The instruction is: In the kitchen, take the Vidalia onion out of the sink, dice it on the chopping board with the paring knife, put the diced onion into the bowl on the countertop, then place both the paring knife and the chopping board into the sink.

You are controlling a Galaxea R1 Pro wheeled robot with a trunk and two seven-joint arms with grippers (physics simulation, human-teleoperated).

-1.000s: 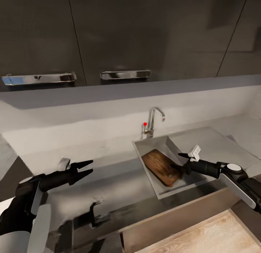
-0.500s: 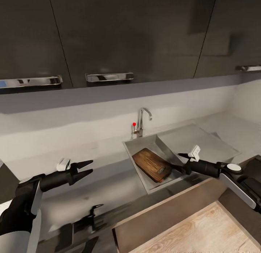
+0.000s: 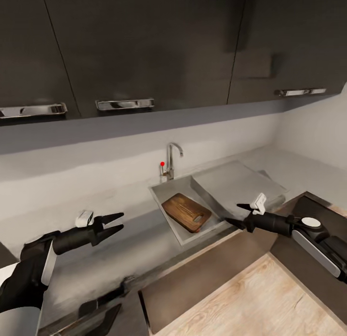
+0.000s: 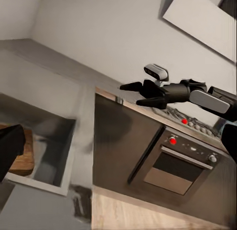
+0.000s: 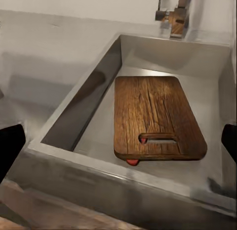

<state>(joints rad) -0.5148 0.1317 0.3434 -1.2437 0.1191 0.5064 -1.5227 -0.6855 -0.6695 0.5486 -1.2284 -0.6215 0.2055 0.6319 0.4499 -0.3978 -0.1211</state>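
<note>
The chopping board (image 3: 186, 212) lies flat in the stainless sink (image 3: 179, 191), below the chrome tap (image 3: 172, 160). In the right wrist view the board (image 5: 153, 116) covers much of the basin floor, and a red-orange bit of the paring knife (image 5: 132, 161) pokes out from under its slotted end. My right gripper (image 3: 236, 214) hovers open just right of the sink's front corner. Over the grey countertop (image 3: 96, 259), left of the sink, my left gripper (image 3: 115, 221) is open and holds nothing. The onion and the bowl are out of view.
Dark wall cabinets (image 3: 144, 47) with chrome handles hang above the counter. A flat drainboard (image 3: 236, 179) extends right of the basin, then a dark hob (image 3: 313, 206). An oven (image 4: 170, 170) with red knobs sits under it. Light wood floor (image 3: 250, 302) lies in front.
The whole picture has shifted, so the camera moved; the sink now sits further left and looks smaller. Both arms hold the same pose and the board stays in the sink.
</note>
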